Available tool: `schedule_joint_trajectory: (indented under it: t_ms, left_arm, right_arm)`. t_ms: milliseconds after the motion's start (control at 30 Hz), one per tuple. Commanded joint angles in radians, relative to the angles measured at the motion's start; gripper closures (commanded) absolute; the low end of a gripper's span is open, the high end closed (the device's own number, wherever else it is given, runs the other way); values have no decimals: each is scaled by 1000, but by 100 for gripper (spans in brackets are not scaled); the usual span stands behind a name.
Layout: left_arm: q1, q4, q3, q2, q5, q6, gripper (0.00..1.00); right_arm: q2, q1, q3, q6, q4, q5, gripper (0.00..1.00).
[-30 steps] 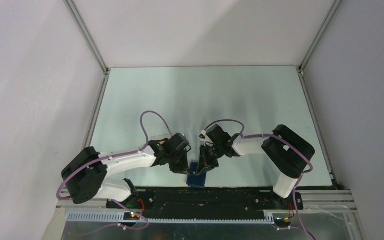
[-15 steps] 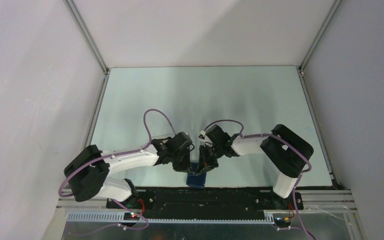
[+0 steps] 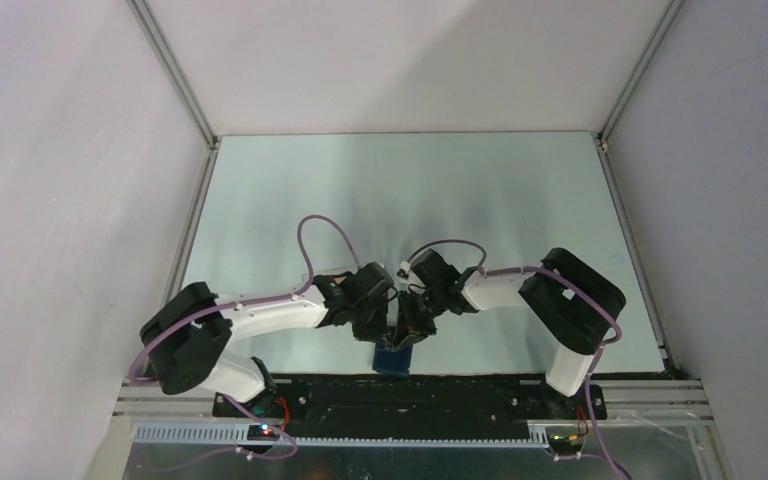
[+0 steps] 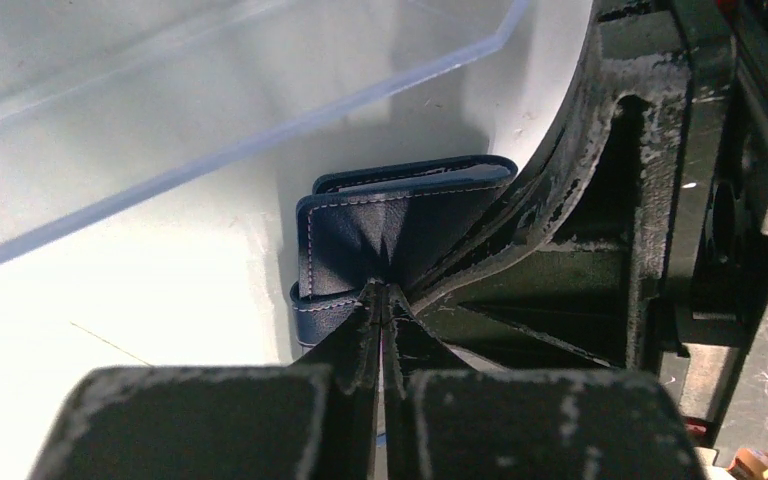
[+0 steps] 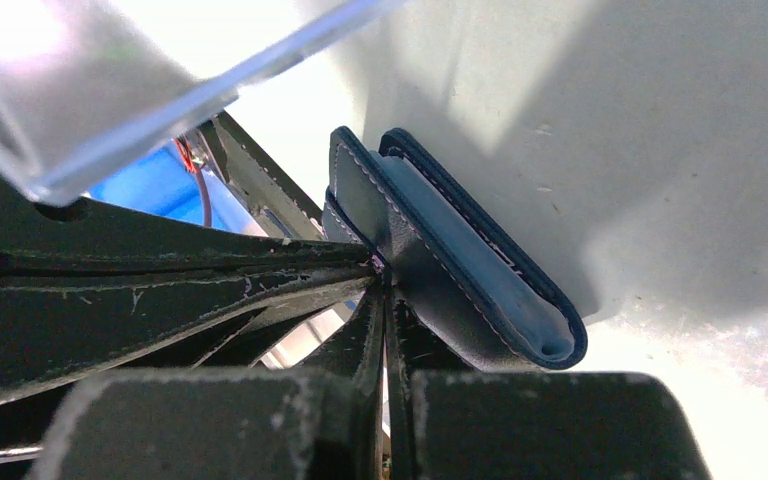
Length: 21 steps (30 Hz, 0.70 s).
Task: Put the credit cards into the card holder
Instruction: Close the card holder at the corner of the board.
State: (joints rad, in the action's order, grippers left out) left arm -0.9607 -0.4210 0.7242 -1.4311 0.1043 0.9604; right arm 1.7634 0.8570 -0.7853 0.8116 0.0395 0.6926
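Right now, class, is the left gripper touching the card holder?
Touching. The left wrist view shows the left gripper shut on the card holder, leather puckering where the jaws meet.

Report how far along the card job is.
Done: nothing visible; no card shows in the card holder. In hand: the left pincer and right pincer are both shut on the holder's edges, near the clear tray. Left: open it and slide the credit cards in; none are in view now.

The left tool [image 4: 380,300], right tool [image 5: 380,285] and clear tray [image 4: 210,120] crowd the card holder [image 4: 390,215]; far table [image 3: 410,190] open.
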Motion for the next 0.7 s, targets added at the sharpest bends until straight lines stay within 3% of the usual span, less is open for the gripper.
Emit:
schedule_joint_trajectory:
  t_ms: [0, 167, 500, 667]
  left_arm:
    - [-17, 7, 14, -22, -11, 0, 100]
    - [-26, 7, 3, -10, -15, 8, 100]
    - [-27, 4, -2, 162, -126, 25, 98]
    - [-27, 0, -21, 152, -96, 27, 100]
  right_arm:
    - [45, 19, -6, -23, 20, -78, 100]
    - [53, 19, -6, -26, 22, -80, 100]
    - [57, 23, -6, -32, 28, -90, 100]
    - [62, 25, -6, -33, 27, -90, 100]
